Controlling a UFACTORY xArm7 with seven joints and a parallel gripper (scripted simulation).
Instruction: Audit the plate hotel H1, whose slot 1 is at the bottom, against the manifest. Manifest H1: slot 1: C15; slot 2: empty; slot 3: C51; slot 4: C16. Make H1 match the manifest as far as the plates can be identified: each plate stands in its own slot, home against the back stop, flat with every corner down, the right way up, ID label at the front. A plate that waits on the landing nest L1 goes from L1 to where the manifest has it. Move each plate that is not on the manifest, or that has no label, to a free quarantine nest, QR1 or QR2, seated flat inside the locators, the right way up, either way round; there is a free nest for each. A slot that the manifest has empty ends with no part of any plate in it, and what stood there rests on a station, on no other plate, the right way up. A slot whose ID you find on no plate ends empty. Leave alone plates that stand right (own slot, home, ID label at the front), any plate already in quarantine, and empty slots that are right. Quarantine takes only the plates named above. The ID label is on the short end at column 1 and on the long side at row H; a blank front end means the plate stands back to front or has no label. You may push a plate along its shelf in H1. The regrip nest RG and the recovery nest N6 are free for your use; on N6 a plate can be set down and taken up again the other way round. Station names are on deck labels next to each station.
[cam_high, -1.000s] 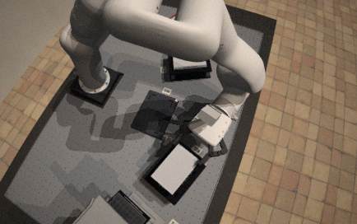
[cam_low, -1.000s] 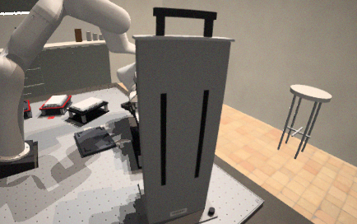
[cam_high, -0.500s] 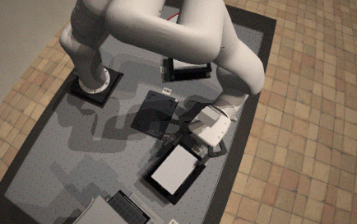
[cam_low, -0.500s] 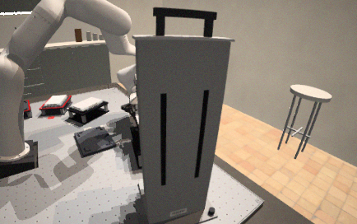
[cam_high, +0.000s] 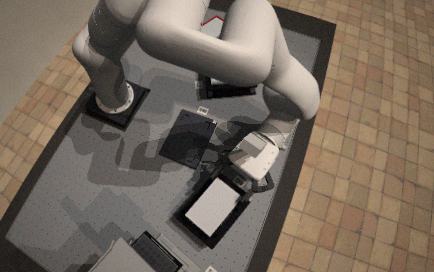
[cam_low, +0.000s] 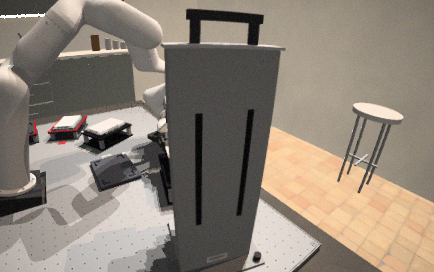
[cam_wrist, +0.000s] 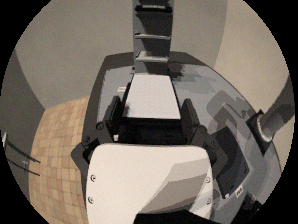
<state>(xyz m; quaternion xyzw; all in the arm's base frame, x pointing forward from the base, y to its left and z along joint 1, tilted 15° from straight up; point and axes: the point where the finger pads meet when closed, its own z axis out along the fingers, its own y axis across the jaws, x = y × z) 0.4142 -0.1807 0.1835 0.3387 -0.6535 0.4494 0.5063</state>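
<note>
My gripper (cam_high: 243, 186) is open around the short end of a white-topped plate (cam_high: 212, 206). The plate lies level within the outline of a black nest (cam_high: 216, 212) in front of the hotel H1 (cam_high: 120, 257). In the wrist view the plate (cam_wrist: 153, 99) stretches from my fingers toward the hotel (cam_wrist: 152, 23), whose open shelves face me. The exterior camera sees the hotel's closed back (cam_low: 220, 150), which hides the plate and most of the gripper. I can read no plate label.
A dark empty nest (cam_high: 187, 137) lies left of the gripper. A further nest (cam_high: 225, 89) sits under the arm. Far off are a red-rimmed nest with a white plate (cam_low: 67, 125) and a black nest with a plate (cam_low: 106, 127). A dark plate (cam_high: 155, 252) shows beside the hotel top.
</note>
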